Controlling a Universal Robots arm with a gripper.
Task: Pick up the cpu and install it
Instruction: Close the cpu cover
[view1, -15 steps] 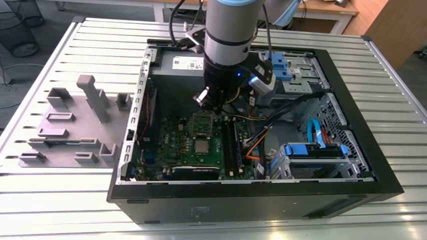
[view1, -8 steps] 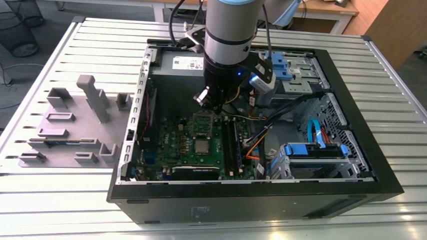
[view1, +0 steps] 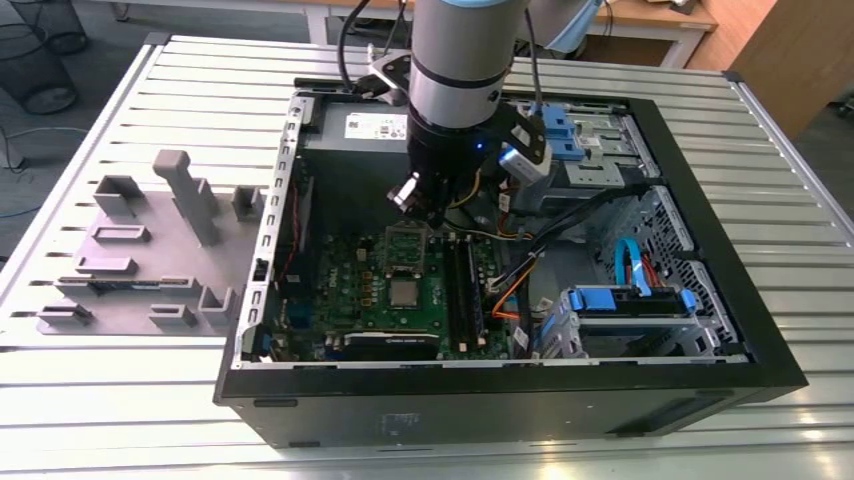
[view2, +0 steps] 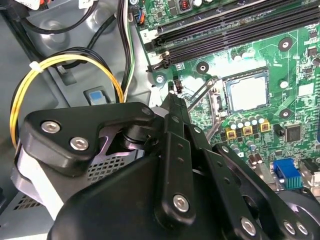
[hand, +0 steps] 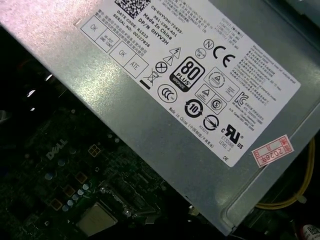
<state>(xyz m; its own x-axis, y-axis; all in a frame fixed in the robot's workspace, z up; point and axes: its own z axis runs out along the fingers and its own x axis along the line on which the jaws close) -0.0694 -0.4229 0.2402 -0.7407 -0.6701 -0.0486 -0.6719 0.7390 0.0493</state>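
Hand fingertips hidden behind own linkage; cpu cut by first wrist view's edge.

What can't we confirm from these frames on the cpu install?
- Pincer opening: in the second wrist view the tips are seen edge-on, and the arm covers them in the exterior view.
- Whether the cpu is locked down: too small in the exterior view.
- Cpu in the first wrist view: dim and cut by the picture's edge.

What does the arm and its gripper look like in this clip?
The arm is a silver-grey tube with a pale blue cap on top and black cables alongside. The gripper is matte black, built of flat linkage plates joined by silver screws, narrowing toward its tip.
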